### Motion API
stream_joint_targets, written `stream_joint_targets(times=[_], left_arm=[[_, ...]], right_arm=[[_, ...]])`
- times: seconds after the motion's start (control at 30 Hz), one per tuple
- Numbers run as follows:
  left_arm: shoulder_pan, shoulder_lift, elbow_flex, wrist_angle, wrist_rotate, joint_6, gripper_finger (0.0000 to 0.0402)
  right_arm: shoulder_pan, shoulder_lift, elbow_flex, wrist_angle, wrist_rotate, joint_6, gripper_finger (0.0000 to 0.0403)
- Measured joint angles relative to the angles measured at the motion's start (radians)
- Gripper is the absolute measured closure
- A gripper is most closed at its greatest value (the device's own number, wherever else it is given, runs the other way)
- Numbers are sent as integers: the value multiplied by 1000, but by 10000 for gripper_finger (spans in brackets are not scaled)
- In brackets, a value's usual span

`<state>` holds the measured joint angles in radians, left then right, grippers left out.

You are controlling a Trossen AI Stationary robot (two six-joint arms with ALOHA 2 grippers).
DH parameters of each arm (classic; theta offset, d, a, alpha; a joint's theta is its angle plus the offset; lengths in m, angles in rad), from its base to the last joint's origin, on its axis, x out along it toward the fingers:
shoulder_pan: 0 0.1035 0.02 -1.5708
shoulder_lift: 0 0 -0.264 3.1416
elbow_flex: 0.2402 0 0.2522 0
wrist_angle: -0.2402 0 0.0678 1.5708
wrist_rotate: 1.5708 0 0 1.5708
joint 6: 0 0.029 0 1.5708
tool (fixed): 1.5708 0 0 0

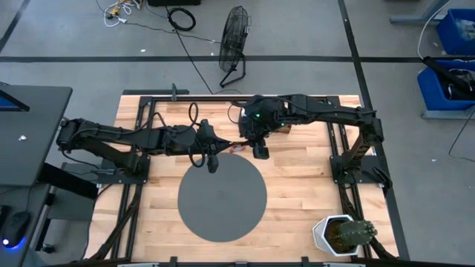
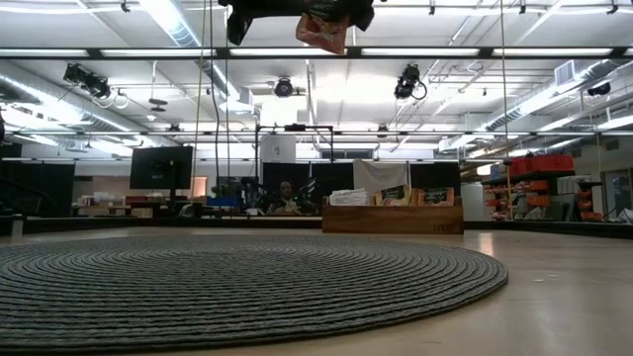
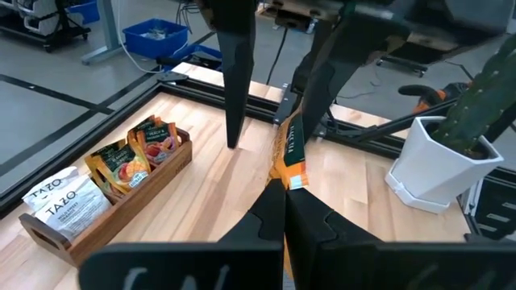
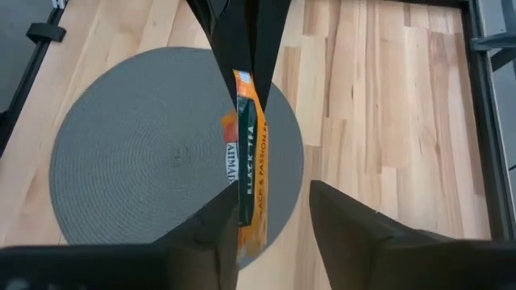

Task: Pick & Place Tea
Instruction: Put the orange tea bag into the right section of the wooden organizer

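Fingers of the left gripper (image 3: 282,211) are pressed together on the lower end of an orange tea packet (image 3: 290,153), which I see edge-on and standing up from their tips. From my overhead feed the left gripper (image 1: 211,165) sits above the far rim of the grey disc (image 1: 223,199), and the right gripper (image 1: 260,150) is just beside it, also near that rim. The right gripper's fingers (image 3: 235,72) come down on either side of the packet's upper half and stand apart; one of them runs right along the packet, but I cannot tell whether it touches. In the right wrist feed the same packet (image 4: 248,157) hangs over the disc (image 4: 129,153), the left arm's dark fingers (image 4: 242,36) pinching its far end, and the right gripper (image 4: 274,211) has its own fingers spread with the packet close against one of them. At desk height I see the packet (image 2: 322,32) well clear of the woven mat (image 2: 237,282). Beyond the disc, a wooden tray (image 3: 109,211) on the desk (image 3: 355,217) holds more packets: white ones (image 3: 66,201) at one end, orange and yellow ones (image 3: 133,155) at the other. A white pot with a cactus (image 1: 343,233) stands at the desk's near right corner.
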<state>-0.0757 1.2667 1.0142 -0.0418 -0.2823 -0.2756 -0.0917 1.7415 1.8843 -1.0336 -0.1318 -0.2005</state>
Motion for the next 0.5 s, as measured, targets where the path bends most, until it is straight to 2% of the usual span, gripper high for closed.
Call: stream_joint_targets(times=[0.2, 0.37, 0.5], left_arm=[[0, 0, 0, 0, -2, 1, 400], [1, 0, 0, 0, -2, 2, 400], [1, 0, 1, -7, -5, 2, 400]], right_arm=[[0, 5, 0, 1, 0, 1, 293], [0, 7, 0, -3, 0, 11, 385], [0, 7, 0, -6, 27, 40, 396]])
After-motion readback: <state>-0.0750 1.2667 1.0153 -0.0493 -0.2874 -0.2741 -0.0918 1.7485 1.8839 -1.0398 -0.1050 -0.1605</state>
